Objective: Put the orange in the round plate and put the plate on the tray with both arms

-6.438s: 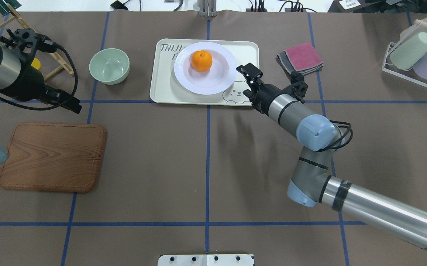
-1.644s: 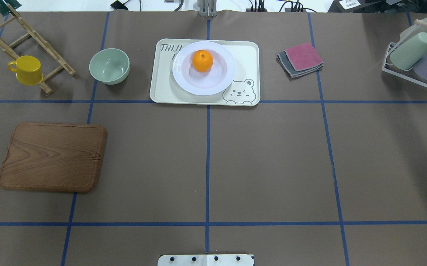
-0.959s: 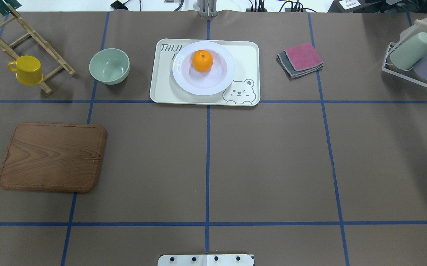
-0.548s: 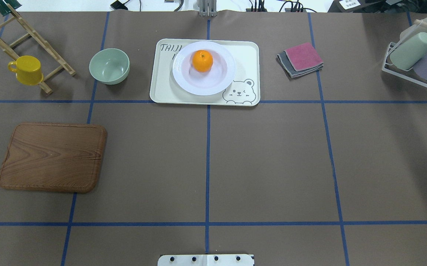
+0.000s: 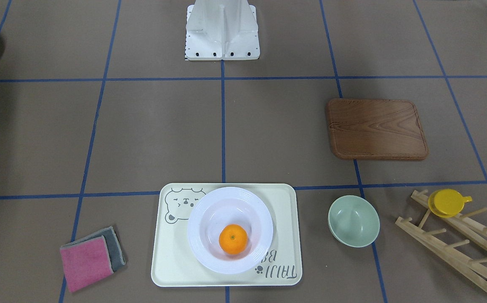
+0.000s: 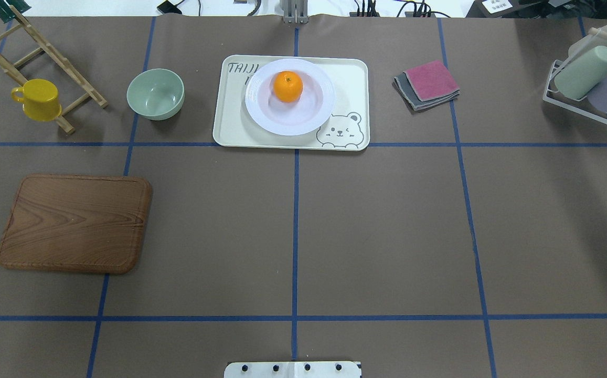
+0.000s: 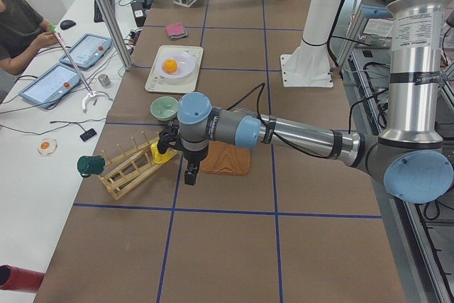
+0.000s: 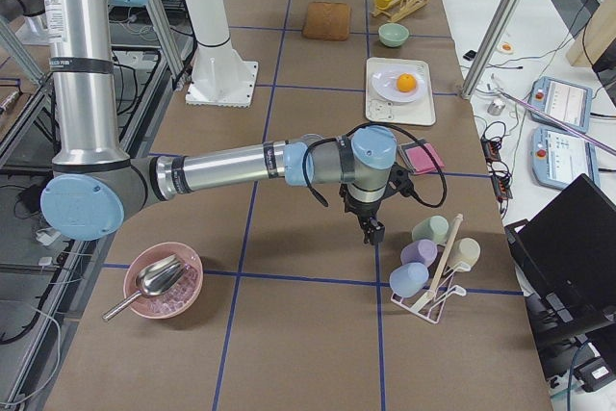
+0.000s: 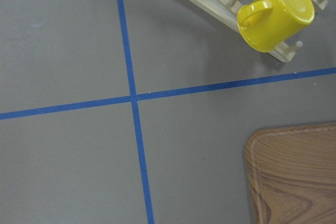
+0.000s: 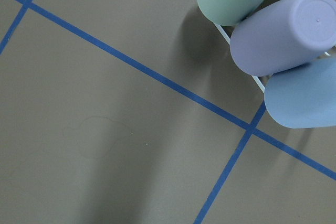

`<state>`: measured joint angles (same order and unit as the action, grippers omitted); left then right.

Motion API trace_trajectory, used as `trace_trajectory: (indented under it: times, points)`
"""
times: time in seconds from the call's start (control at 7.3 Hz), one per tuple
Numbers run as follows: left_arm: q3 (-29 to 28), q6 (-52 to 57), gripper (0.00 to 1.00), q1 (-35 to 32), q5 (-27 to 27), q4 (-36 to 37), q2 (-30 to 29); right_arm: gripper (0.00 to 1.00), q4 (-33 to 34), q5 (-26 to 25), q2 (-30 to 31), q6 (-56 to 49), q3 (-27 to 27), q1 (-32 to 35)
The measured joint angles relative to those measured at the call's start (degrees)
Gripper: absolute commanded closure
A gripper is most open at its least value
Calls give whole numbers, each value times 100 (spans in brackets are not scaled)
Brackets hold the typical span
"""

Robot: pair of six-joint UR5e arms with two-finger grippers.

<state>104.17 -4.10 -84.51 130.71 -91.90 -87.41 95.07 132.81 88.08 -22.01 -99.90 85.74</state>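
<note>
You look done: orange (image 6: 287, 86) in plate (image 6: 288, 127), plate on tray (image 6: 353, 79).
Park well clear of it; left gripper (image 7: 191, 175), right gripper (image 8: 371, 231) fingers apart or together, can't tell.

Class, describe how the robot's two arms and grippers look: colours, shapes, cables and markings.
The left arm and right arm are silver-grey tubes with black bands, rounded light-blue joint caps and small printed lettering. The left gripper and right gripper are black, with black cables looping back along the wrists.
</note>
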Motion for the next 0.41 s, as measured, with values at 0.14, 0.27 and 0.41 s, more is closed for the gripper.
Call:
trace_trajectory:
  times: [0.14,0.27,0.41]
  points:
    - [7,-1,0,31,-70,-12,-8,0,-3,-111,-18,1,23,-23]
    - [9,-22,0,43,-80,-12,-33,0,-7,-153,-30,3,57,-34]
    - [7,-43,0,52,-37,-23,-77,0,-11,-161,-33,3,73,-36]
